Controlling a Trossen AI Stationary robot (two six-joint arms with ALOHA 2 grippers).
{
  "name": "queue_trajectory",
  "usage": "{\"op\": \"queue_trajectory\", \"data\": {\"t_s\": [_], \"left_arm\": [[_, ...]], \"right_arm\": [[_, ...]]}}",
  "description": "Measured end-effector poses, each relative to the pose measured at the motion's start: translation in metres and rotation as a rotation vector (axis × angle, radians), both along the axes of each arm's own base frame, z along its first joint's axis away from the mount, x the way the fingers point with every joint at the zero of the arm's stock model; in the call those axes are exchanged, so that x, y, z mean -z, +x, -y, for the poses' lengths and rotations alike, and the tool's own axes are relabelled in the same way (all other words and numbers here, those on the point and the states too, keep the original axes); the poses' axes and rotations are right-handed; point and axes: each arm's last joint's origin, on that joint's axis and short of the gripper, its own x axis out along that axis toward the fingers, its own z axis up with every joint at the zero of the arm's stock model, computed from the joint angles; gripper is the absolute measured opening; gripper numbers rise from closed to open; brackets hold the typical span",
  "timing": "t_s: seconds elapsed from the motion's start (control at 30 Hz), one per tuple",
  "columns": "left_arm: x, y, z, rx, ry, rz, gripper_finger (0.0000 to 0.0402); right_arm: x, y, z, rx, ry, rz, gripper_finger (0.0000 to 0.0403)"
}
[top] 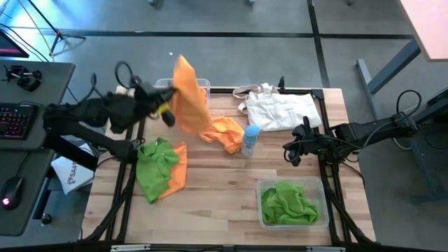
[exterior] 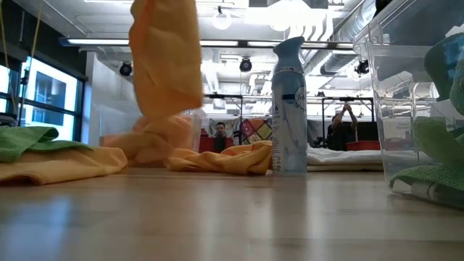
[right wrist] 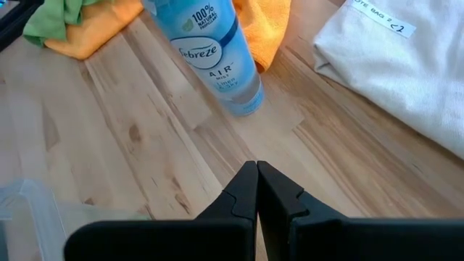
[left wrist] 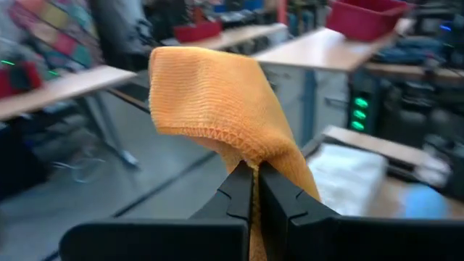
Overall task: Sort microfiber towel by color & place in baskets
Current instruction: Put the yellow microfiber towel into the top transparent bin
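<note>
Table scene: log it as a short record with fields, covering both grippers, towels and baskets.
left gripper: shut on an orange towel, lifted over the table's far left side
right gripper: shut, empty, above bare wood near the spray bottle
near-right basket: holds green towels
far basket: mostly hidden behind the lifted towel, contents cannot tell
loose on table: second orange towel; green towel lying on another orange one
white tote bag: far right, flat
</note>
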Motion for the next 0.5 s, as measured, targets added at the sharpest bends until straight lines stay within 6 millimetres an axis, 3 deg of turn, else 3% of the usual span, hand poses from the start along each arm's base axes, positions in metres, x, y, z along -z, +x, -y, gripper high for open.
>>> {"op": "queue_trajectory", "data": {"t_s": [0.3,0.5], "left_arm": [[-0.022,-0.008,-0.041,-0.207,0.135,0.014,0.0000],[-0.015,-0.009,-0.063,-0.221,0.150,-0.074,0.0000]], "right_arm": [[0.000,0.000,0.001,0.081,0.030,0.022,0.0000],[-0.001,0.000,0.002,0.135,0.042,0.039,0.0000]]}}
